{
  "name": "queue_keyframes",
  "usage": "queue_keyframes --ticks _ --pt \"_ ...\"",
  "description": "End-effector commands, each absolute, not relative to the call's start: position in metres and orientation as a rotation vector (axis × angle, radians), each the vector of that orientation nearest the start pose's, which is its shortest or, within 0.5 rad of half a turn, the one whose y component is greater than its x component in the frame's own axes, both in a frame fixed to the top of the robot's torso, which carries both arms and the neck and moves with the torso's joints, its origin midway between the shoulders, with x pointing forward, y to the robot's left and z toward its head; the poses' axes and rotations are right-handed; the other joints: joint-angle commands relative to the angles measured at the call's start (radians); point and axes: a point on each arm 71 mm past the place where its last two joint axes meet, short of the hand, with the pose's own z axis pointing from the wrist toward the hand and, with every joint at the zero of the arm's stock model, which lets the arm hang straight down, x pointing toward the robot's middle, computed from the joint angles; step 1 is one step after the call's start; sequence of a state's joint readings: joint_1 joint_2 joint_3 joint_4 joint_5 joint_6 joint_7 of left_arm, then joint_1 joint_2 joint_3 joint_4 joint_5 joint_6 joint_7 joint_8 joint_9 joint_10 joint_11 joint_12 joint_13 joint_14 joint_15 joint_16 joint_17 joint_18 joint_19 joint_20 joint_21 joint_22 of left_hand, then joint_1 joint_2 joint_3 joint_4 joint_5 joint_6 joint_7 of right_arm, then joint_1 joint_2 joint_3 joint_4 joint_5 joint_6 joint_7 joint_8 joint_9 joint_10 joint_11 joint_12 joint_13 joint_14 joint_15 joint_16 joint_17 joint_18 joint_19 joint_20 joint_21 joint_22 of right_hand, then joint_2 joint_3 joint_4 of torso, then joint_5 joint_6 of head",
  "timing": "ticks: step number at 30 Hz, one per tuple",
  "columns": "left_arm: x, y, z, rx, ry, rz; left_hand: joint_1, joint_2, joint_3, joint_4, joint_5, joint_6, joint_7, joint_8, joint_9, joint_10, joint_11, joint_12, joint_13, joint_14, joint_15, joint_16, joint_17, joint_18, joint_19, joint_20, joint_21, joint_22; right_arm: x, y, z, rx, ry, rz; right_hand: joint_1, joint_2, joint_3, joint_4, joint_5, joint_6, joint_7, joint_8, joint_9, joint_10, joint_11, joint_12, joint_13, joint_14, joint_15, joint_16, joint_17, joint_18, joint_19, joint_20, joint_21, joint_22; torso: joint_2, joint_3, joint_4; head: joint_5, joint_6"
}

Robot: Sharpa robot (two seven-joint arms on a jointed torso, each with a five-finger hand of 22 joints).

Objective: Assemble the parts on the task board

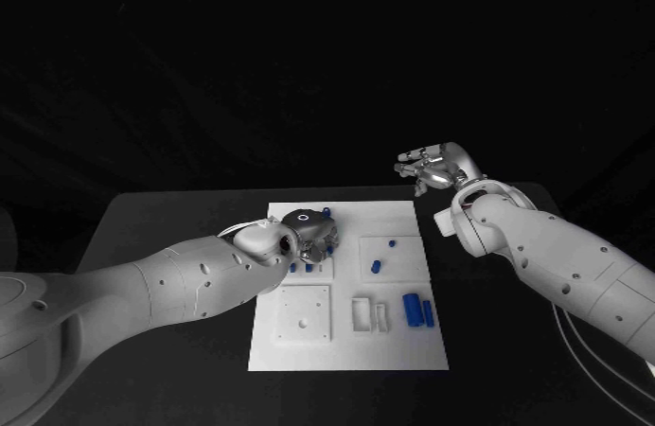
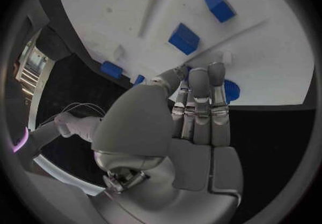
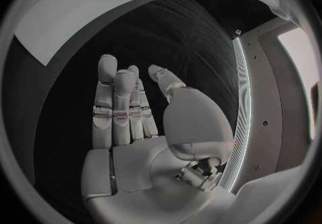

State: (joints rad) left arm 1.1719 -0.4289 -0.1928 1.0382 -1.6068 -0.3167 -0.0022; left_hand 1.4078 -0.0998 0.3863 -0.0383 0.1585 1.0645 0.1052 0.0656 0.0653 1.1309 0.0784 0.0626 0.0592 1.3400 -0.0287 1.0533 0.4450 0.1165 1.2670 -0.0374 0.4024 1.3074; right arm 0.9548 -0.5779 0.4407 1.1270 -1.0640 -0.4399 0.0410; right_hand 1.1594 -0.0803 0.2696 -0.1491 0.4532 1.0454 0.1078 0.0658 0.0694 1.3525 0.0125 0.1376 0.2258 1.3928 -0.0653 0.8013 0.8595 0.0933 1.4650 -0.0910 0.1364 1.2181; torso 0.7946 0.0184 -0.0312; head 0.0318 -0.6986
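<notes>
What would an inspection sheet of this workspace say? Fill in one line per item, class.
Surface: black table, bare around the board.
Job's things: white task board; blue parts on it, some lying, some standing.
Clutter: nothing seen.
Hands: left hand over the board's far end, fingertips by a round blue part; hold unclear. Right hand raised off the board, holding nothing.
Cables: pale cables beside the right arm.
Surroundings: dark.

Left hand (image 1: 303, 234) over task board (image 1: 348, 350); right hand (image 1: 434, 168) raised beyond table (image 1: 164, 227).
</notes>
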Motion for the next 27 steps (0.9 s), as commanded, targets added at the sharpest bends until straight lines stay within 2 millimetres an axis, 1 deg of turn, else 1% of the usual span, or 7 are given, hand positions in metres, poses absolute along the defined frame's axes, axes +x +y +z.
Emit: queue_keyframes --ticks 1,6,12,18,21,23,27 --pt "0.5265 0.1146 -0.2728 0.472 1.737 -0.546 -0.006 0.007 0.004 0.005 -0.005 0.001 0.002 -0.002 0.0 0.011 -0.004 -0.005 0.0 0.004 0.002 0.005 -0.001 0.008 -0.007 -0.002 0.005 0.02 0.5597 -0.2204 -0.1839 0.613 1.374 0.916 -0.004 -0.001 0.0 0.006 0.006 0.003 0.004 -0.002 -0.001 0.007 0.0 -0.004 -0.001 -0.003 0.002 0.006 -0.001 0.012 0.035 0.007 0.002 -0.002 0.001 0.0007 0.0 -0.001 -0.001" --pt "0.5265 0.1141 -0.2747 0.476 1.752 -0.542 0.001 0.022 0.001 0.005 -0.006 0.03 0.006 -0.001 0.0 0.056 -0.01 -0.005 0.0 0.015 0.005 0.01 -0.001 0.009 0.0 -0.003 0.01 0.02 0.5597 -0.2196 -0.1839 0.614 1.375 0.917 -0.004 -0.001 0.0 0.006 0.006 0.003 0.004 -0.002 -0.001 0.007 0.0 -0.004 -0.001 -0.003 0.002 0.006 -0.001 0.012 0.035 0.007 0.002 -0.002 0.001 0.0007 0.001 -0.001 -0.003" --pt "0.5267 0.1151 -0.2762 0.474 1.768 -0.531 0.014 0.046 -0.021 -0.001 -0.007 0.066 0.003 -0.002 0.001 0.097 -0.018 -0.004 0.0 0.032 0.003 0.004 -0.005 0.014 0.007 -0.001 0.014 0.019 0.5597 -0.2192 -0.1839 0.613 1.375 0.916 -0.004 0.0 0.0 0.007 0.005 0.005 0.004 -0.003 -0.001 0.009 -0.001 -0.003 -0.001 -0.004 0.002 0.006 -0.003 0.012 0.035 0.007 0.002 -0.004 -0.001 0.0011 0.0009 -0.001 -0.007" --pt "0.527 0.1165 -0.2759 0.465 1.764 -0.524 0.026 0.062 -0.04 -0.008 -0.007 0.102 -0.005 0.001 0.004 0.144 -0.032 -0.004 0.002 0.052 -0.007 0.002 -0.006 0.012 0.014 -0.009 0.015 0.018 0.5597 -0.2193 -0.1839 0.613 1.375 0.916 -0.004 0.0 0.0 0.007 0.005 0.006 0.003 -0.003 -0.001 0.011 -0.002 -0.001 0.001 -0.004 0.001 0.006 -0.003 0.011 0.035 0.006 0.002 -0.005 -0.001 0.0003 0.0009 -0.001 -0.007" --pt "0.5265 0.1167 -0.2748 0.457 1.75 -0.535 0.029 0.071 -0.055 -0.014 -0.005 0.114 -0.007 -0.001 0.003 0.153 -0.036 -0.004 0.002 0.059 -0.011 -0.001 -0.004 0.004 0.018 -0.016 0.012 0.017 0.5596 -0.2191 -0.1838 0.612 1.375 0.916 -0.004 0.0 0.0 0.007 0.005 0.006 0.003 -0.003 -0.001 0.011 -0.002 -0.001 0.001 -0.004 0.001 0.006 -0.003 0.011 0.035 0.006 0.002 -0.005 -0.001 -0.0001 0.0013 -0.001 -0.006" --pt "0.5261 0.1168 -0.2743 0.451 1.746 -0.542 0.029 0.072 -0.06 -0.019 -0.004 0.113 -0.007 -0.003 0.002 0.151 -0.035 -0.004 0.001 0.058 -0.011 -0.003 -0.003 0.002 0.019 -0.018 0.012 0.018 0.5596 -0.2192 -0.1837 0.612 1.375 0.916 -0.004 0.0 0.001 0.007 0.005 0.006 0.003 -0.003 -0.001 0.011 -0.002 0.0 0.002 -0.004 0.001 0.006 -0.004 0.011 0.035 0.006 0.002 -0.006 -0.001 -0.0004 0.0017 -0.002 -0.005" --pt "0.5249 0.1175 -0.2733 0.442 1.739 -0.552 0.027 0.07 -0.057 -0.022 -0.005 0.105 -0.005 -0.002 0.002 0.139 -0.031 -0.004 0.001 0.057 -0.008 -0.008 -0.003 0.003 0.016 -0.015 0.01 0.019 0.5596 -0.2198 -0.1838 0.612 1.374 0.915 -0.004 0.0 0.001 0.007 0.005 0.006 0.003 -0.003 -0.001 0.011 -0.002 0.0 0.002 -0.004 0.001 0.006 -0.004 0.011 0.035 0.006 0.002 -0.006 0.0 -0.0018 0.0014 -0.004 -0.003"
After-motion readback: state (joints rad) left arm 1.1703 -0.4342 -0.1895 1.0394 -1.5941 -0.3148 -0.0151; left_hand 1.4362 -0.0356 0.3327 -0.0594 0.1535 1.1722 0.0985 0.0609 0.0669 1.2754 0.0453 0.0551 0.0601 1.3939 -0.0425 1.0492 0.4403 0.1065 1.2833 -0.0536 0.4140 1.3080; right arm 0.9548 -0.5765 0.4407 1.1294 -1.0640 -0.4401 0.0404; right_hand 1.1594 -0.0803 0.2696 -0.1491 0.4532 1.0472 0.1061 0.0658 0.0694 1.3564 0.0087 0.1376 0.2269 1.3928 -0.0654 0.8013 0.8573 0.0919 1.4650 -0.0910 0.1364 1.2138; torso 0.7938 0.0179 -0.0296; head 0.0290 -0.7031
